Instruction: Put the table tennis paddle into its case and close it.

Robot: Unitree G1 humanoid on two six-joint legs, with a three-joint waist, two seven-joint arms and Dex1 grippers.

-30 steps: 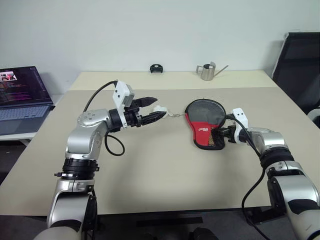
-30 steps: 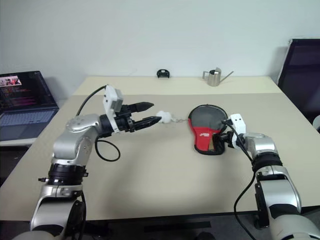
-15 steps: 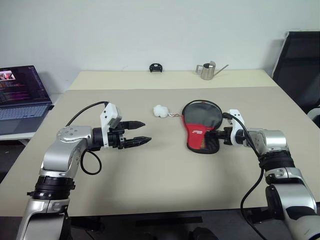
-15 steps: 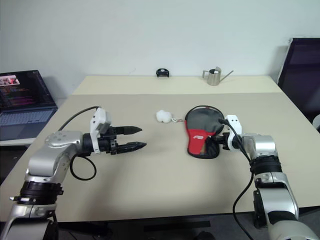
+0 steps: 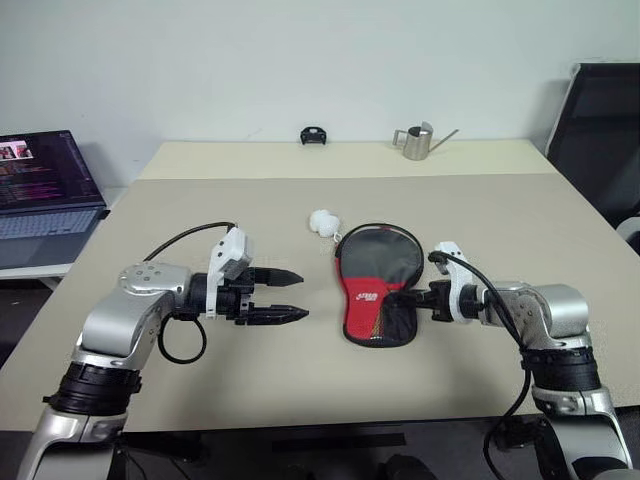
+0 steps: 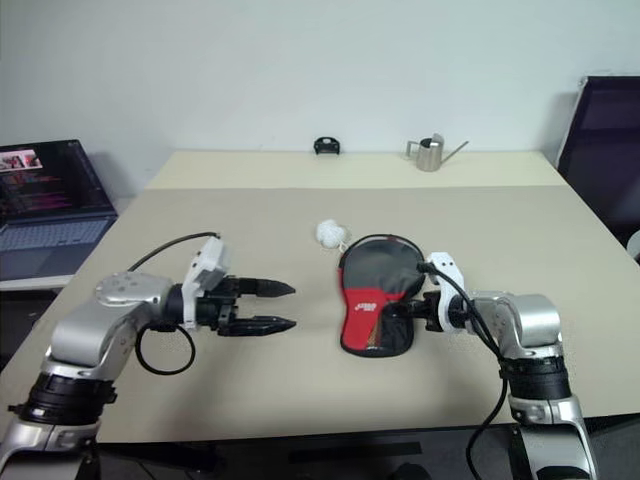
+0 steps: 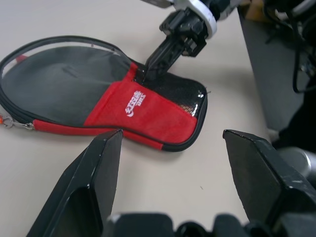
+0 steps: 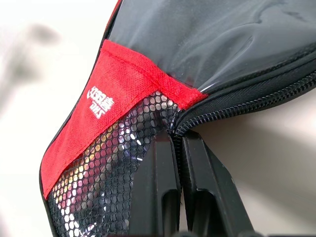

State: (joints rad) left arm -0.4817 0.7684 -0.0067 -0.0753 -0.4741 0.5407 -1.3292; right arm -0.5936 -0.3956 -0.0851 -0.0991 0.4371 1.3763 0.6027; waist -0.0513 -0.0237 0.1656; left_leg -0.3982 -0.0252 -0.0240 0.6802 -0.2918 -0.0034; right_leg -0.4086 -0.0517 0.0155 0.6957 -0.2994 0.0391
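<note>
Case: I see the case (image 5: 375, 292) lying flat on the counter (image 5: 300, 380), near the middle and slightly right, round end far, mesh pocket end near.
Paddle: I cannot make out the table tennis paddle itself; the bulk of the pouch suggests it is inside, but I only judge that.
Right hand: my right hand (image 5: 408, 298) is clenched on the case's edge at the zip line, beside the mesh pocket, fingers pressed together on the fabric.
Left hand: my left hand (image 5: 290, 295) hangs released and holding nothing, fingers spread, left of the case and apart from it.
Zip pull: a small pull with a red tab (image 7: 7, 121) sits at the case's left edge, near the white ball (image 5: 322, 220).
Risk, slip: the pinch sits on a thin seam; a pull could slide the fabric out of it.
Risk, drag: with only one hand anchoring, tugging the zip may drag the whole case across the counter.
Risk, ball: the ball rests just beyond the round end; a sweeping left hand could knock it rolling.
Risk, snag: the zip may catch on the fabric at the curve.
</note>
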